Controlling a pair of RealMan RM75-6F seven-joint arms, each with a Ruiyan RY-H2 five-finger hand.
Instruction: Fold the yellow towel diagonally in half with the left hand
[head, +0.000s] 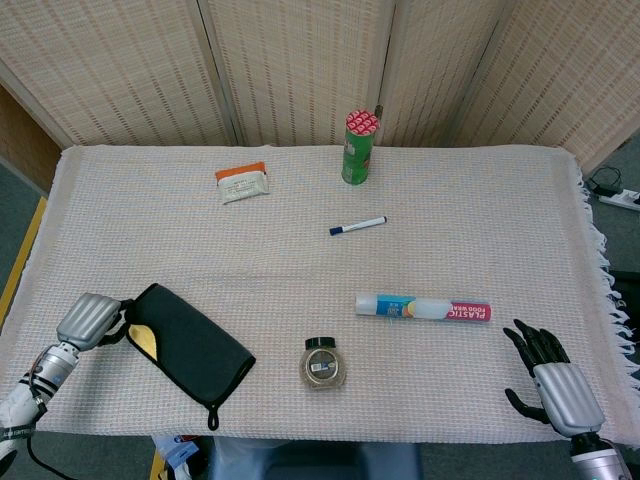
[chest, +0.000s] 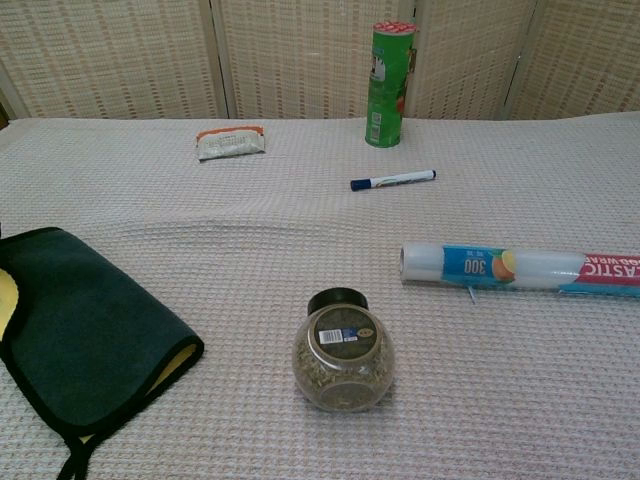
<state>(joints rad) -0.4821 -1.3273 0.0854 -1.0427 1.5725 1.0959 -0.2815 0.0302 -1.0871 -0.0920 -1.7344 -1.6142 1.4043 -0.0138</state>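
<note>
Only the head view shows the hands. The left hand (head: 88, 319) sits at the table's (head: 480, 200) front-left edge, its black fingers reaching from its silver back to the towel's corner, but I cannot tell whether they grip it. The right hand (head: 552, 378) rests near the front-right corner, fingers apart, holding nothing.

The towel lies folded by the front-left corner, dark side up, yellow showing at its edges; the chest view cuts off its left part (chest: 80, 335).

The glass jar (chest: 342, 352), black-lidded, holds greenish-brown grains, plain only in the chest view. The green can (head: 358, 148) stands at the back edge, contents unseen.
</note>
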